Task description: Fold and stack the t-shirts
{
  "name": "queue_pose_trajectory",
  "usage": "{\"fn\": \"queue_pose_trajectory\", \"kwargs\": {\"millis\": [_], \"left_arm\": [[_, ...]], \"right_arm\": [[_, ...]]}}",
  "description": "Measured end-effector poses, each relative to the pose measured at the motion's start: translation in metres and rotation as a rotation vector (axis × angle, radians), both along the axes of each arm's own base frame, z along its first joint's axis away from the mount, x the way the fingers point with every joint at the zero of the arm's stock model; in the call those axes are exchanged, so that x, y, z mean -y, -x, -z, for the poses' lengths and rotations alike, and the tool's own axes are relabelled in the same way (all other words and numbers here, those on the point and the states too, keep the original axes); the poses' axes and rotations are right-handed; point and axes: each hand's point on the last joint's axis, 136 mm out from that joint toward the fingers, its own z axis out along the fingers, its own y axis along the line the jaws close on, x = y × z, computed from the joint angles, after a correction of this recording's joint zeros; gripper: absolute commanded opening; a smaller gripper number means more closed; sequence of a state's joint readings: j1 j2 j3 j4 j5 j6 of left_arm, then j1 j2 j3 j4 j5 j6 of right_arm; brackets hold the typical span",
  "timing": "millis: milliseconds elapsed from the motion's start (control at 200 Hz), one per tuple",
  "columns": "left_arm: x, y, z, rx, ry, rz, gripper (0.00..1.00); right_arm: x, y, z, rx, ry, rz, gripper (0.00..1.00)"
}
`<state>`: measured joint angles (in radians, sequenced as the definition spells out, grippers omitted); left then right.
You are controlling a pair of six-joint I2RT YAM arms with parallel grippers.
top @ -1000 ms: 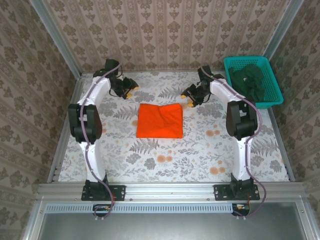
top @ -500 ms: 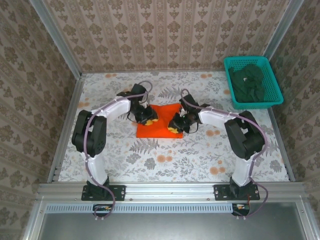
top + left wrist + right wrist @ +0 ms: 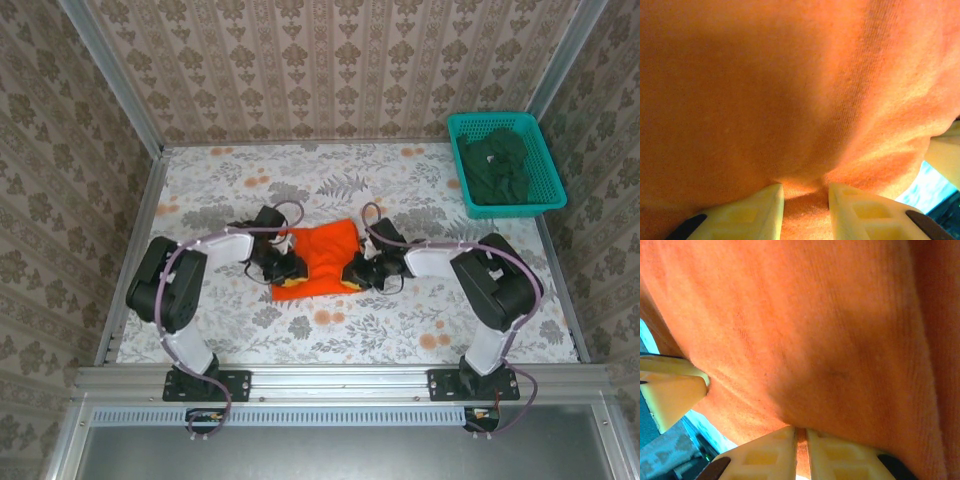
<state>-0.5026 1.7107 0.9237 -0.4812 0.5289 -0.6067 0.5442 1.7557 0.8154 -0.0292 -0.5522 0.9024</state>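
Now, task item: bright orange soft fabric t-shirt (image 3: 318,252), a rumpled folded block on the floral-patterned table (image 3: 400,310), its near edge puckered between the two arms.
Left gripper (image 3: 285,272): at the near left corner of the orange t-shirt. In the left wrist view its pale yellow fingers (image 3: 760,205) stand part open around a fold of the orange cloth.
Right gripper (image 3: 356,272): at the near right corner of the orange t-shirt. In the right wrist view its fingers (image 3: 770,450) stand almost together, with a thin ridge of orange fabric clamped between them.
Shirt against grippers: the cloth touches both pairs of fingers and spreads away from the fingertips in both wrist views.
Other garments: dark green soft fabric t-shirts (image 3: 497,165) heaped in the teal plastic mesh basket (image 3: 490,116), well apart from the orange t-shirt, beyond it and to its right.
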Motion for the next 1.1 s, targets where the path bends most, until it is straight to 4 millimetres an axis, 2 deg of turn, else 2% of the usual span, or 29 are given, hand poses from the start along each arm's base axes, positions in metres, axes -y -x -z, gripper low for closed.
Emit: {"fn": "queue_pose_trajectory", "kwargs": {"millis": [145,230,290,355,425,515,580,690,830,895,990,1100], "left_arm": [[-0.018,0.047,-0.005,-0.062,-0.042,0.03,0.41],[-0.027,0.055,-0.016,-0.071,-0.063,0.025,0.51],[-0.031,0.053,-0.028,-0.069,-0.067,0.011,0.53],[-0.033,0.038,-0.047,-0.044,-0.046,-0.022,0.54],[-0.035,0.01,-0.069,0.007,-0.007,-0.078,0.57],[-0.04,-0.029,-0.094,0.081,0.027,-0.132,0.61],[-0.045,-0.05,-0.101,0.11,0.036,-0.152,0.63],[-0.057,-0.07,-0.088,0.087,0.024,-0.178,0.66],[-0.072,-0.078,-0.049,-0.01,0.002,-0.181,0.66],[-0.072,-0.078,-0.035,-0.043,-0.002,-0.162,0.65],[-0.07,-0.075,-0.025,-0.069,0.006,-0.136,0.6],[-0.067,-0.076,-0.024,-0.062,0.023,-0.119,0.43]], "right_arm": [[0.001,0.038,-0.006,0.01,0.016,-0.067,0.31],[0.008,0.043,-0.017,0.025,0.027,-0.055,0.42],[0.011,0.039,-0.03,0.067,0.021,-0.044,0.48],[0.012,0.03,-0.05,0.125,0.003,-0.017,0.51],[0.013,0.013,-0.069,0.182,-0.002,0.023,0.54],[0.015,-0.021,-0.092,0.238,0.021,0.075,0.56],[0.014,-0.051,-0.104,0.278,0.04,0.1,0.56],[0.015,-0.089,-0.102,0.311,0.096,0.107,0.57],[0.015,-0.116,-0.082,0.307,0.198,0.044,0.55],[0.013,-0.123,-0.074,0.303,0.231,0.006,0.54],[0.012,-0.127,-0.064,0.298,0.277,-0.047,0.5],[0.01,-0.128,-0.052,0.281,0.316,-0.099,0.43]]}}
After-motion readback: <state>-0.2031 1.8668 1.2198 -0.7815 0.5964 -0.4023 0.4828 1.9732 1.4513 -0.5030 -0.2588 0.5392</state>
